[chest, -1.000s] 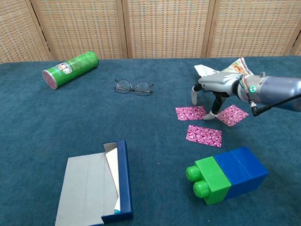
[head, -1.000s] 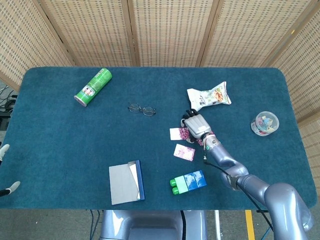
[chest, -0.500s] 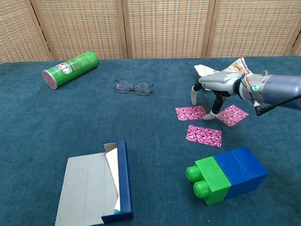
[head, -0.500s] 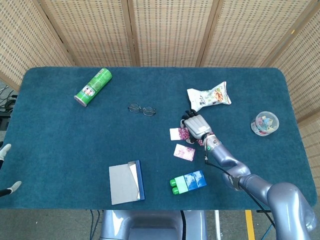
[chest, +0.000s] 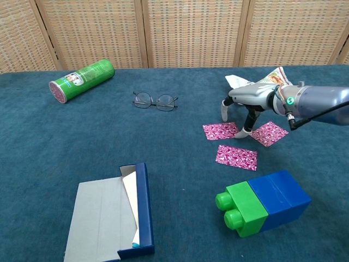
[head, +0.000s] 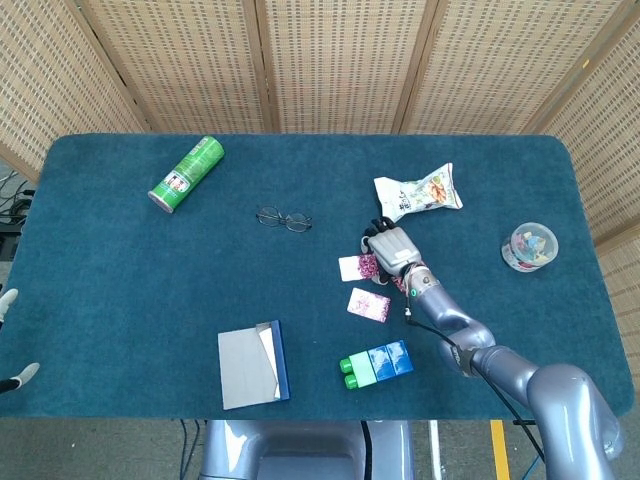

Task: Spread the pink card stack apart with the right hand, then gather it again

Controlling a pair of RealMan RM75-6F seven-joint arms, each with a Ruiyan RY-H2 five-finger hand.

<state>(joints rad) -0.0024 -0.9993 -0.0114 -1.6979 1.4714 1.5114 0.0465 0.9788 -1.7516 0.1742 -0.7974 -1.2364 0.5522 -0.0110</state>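
Note:
Three pink patterned cards lie spread apart on the blue cloth: one to the left (chest: 220, 131), one to the right (chest: 269, 133) and one nearer the front (chest: 236, 157). My right hand (chest: 246, 101) hovers over the back two, palm down, fingers apart and pointing at the cloth. One fingertip (chest: 244, 132) touches down at the left card's right edge; nothing is held. From the head view the hand (head: 391, 250) covers the right card but for slivers beside the wrist, and the left card (head: 351, 267) and front card (head: 368, 305) show. My left hand (head: 8, 300) is barely seen at the far left edge.
A snack bag (chest: 260, 82) lies just behind the right hand. Glasses (chest: 155, 101) and a green can (chest: 81, 80) lie further left. A green-and-blue block (chest: 263, 202) stands in front of the cards, an open box (chest: 110, 217) at front left, a plastic tub (head: 530, 246) to the right.
The right hand has shifted very slightly to the left, nudging the left card a little that way. The other cards have not moved.

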